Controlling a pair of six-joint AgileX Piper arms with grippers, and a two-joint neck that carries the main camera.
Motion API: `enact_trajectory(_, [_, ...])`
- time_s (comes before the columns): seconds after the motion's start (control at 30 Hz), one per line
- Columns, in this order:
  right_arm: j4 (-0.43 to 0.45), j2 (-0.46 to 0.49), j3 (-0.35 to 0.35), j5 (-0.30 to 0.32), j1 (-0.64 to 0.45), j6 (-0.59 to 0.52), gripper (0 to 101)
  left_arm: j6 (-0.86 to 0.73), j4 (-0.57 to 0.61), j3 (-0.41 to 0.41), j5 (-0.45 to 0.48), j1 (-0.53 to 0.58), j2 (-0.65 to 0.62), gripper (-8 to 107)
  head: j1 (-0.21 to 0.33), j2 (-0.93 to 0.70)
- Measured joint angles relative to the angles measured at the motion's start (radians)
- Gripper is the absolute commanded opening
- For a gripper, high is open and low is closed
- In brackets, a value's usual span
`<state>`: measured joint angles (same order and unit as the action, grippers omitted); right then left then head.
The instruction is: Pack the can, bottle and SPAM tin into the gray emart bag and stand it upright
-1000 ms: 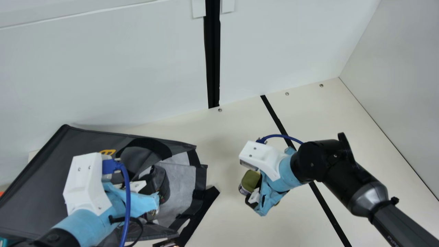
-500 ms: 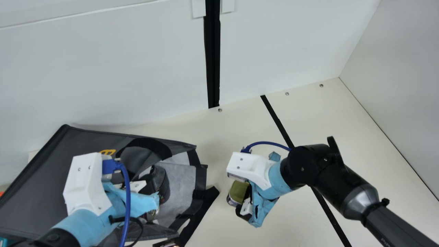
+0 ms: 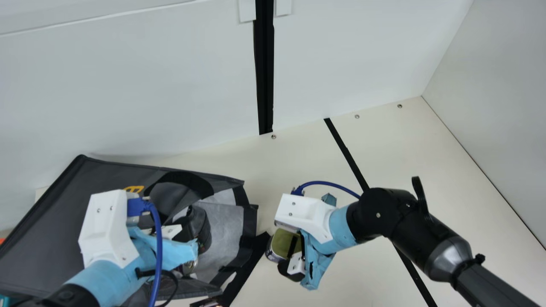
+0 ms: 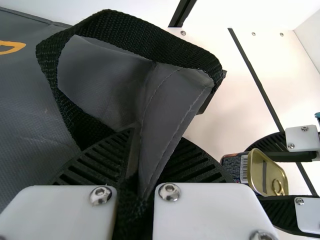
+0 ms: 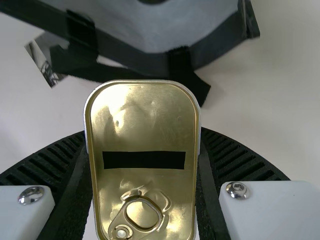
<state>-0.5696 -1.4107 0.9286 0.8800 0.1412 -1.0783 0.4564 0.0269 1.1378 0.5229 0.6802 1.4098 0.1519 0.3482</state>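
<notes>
My left gripper (image 3: 179, 232) is at the gray bag (image 3: 55, 226), which lies on its side with its mouth toward the right. In the left wrist view that gripper (image 4: 137, 165) is shut on the bag's edge (image 4: 167, 100) beside the black strap. A dark round-ended item (image 3: 201, 228) and a metallic can end (image 3: 190, 266) lie inside the mouth. My right gripper (image 3: 290, 251) holds the SPAM tin (image 3: 281, 245) just right of the bag's opening. In the right wrist view the gripper (image 5: 142, 165) is shut on the tin's sides, with its gold pull-tab lid (image 5: 142, 115) facing the camera.
A black strap (image 3: 251, 260) of the bag stretches over the table (image 3: 362, 273) between the mouth and the tin. A small dark printed item (image 3: 209, 302) lies at the main view's bottom edge. White walls (image 3: 341, 55) stand behind and at the right.
My right gripper has moved left and somewhat toward the main view's bottom, carrying the SPAM tin closer to the bag's mouth. The left arm and the bag have stayed put.
</notes>
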Motion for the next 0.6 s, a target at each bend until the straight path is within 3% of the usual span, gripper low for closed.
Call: enact_trajectory(0.6, [-0.397,0.009,-0.086,-0.151,0.041,-0.249,0,0.0,0.0,0.0,0.0,0.0,0.0,-8,0.0,-0.002])
